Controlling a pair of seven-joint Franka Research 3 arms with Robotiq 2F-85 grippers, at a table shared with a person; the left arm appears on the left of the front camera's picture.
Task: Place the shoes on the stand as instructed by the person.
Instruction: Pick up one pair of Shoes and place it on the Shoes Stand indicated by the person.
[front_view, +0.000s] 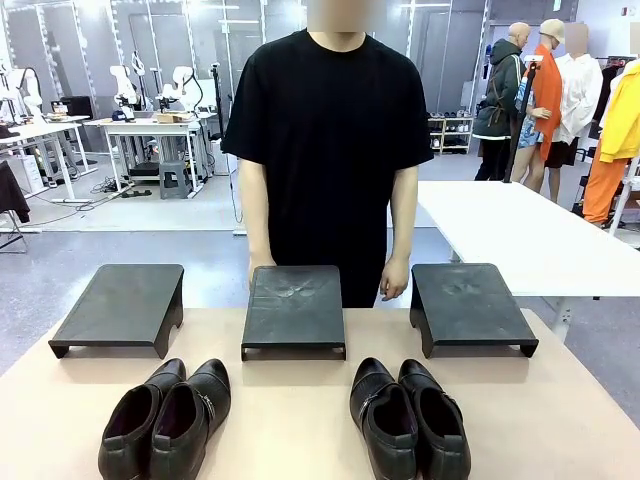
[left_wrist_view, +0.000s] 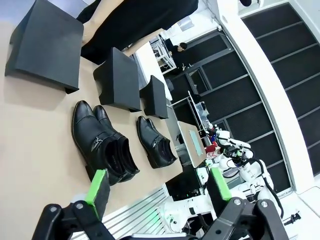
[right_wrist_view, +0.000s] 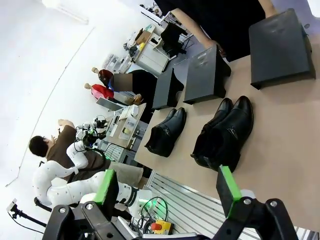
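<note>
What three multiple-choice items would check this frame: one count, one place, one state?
1. How many black stands are on the table?
A) two B) three C) four
2. Where is the left pair of shoes?
A) on the table, in front of the stands B) atop the middle stand C) atop the right stand
3. The left pincer is:
A) shut on a shoe B) shut, empty C) open, empty

Answers:
1 B: the front view shows three stands in a row.
2 A: the pair lies on bare tabletop on the robot's side of the stands.
3 C: its green pads stand wide apart with nothing between them.
</note>
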